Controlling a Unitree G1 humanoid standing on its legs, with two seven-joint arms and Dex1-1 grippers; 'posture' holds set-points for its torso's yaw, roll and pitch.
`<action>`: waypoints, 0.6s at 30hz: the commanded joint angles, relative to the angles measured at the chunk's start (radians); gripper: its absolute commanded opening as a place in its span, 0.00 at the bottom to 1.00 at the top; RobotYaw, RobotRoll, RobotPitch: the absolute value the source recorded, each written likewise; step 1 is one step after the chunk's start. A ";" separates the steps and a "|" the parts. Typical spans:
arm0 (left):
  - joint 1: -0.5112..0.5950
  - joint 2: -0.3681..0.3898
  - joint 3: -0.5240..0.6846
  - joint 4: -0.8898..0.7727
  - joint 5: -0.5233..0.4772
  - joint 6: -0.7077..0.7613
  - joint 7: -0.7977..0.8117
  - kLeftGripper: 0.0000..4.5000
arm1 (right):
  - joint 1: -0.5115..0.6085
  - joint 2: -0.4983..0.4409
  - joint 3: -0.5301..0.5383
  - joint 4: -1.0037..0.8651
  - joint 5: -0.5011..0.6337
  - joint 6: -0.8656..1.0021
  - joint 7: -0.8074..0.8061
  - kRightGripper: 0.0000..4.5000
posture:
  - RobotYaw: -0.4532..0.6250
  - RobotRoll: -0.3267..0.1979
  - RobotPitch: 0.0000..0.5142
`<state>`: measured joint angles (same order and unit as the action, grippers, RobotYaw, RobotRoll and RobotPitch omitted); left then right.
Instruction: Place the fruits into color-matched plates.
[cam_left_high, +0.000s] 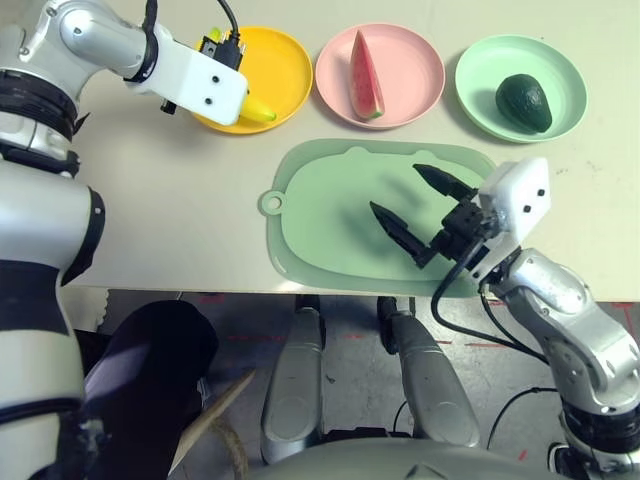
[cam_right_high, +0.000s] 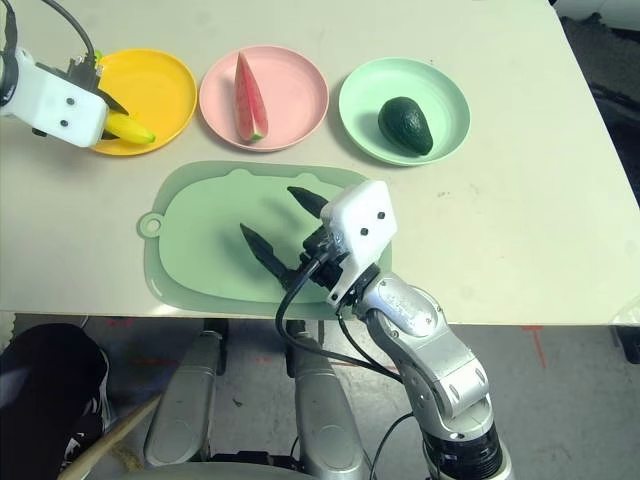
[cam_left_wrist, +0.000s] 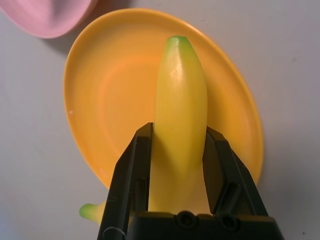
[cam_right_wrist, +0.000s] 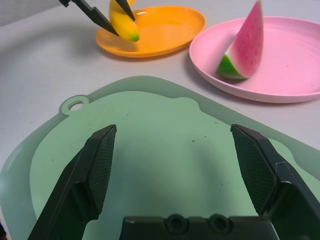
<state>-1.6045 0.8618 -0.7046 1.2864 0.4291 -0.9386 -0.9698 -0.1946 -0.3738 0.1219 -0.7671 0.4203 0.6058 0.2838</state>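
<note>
The pale-green cutting mat (cam_left_high: 370, 215) lies under the right gripper (cam_left_high: 420, 215), whose jaws are spread wide and empty. The left gripper (cam_left_wrist: 180, 165) clasps the banana (cam_left_wrist: 180, 115) between its fingers over the yellow-orange plate (cam_left_wrist: 105, 95); whether it touches the plate is unclear. The watermelon wedge (cam_left_high: 364, 76) rests in the pink plate (cam_left_high: 415, 70), the avocado (cam_left_high: 524, 102) in the mint green plate (cam_left_high: 480, 75).

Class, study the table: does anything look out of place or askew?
Only the banana: it is clamped in the left gripper, over the yellow plate. The watermelon wedge and avocado lie in matching plates.
</note>
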 joint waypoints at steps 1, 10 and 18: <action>0.019 0.000 0.020 0.020 0.078 0.015 0.080 0.33 | 0.022 0.006 0.027 -0.031 -0.014 0.019 -0.011 1.00 | 0.40 0.62 0.83; 0.062 -0.032 0.051 0.037 0.161 0.027 0.175 0.33 | 0.025 0.002 0.012 -0.033 -0.012 0.030 -0.007 1.00 | 0.39 0.62 0.83; 0.105 -0.066 0.147 0.046 0.120 0.039 0.106 0.33 | 0.028 0.000 0.009 -0.039 -0.012 0.036 -0.007 1.00 | 0.38 0.62 0.84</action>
<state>-1.5235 0.7980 -0.5689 1.3134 0.5547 -0.9038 -0.8357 -0.1876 -0.3705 0.1288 -0.7791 0.4061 0.6267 0.2722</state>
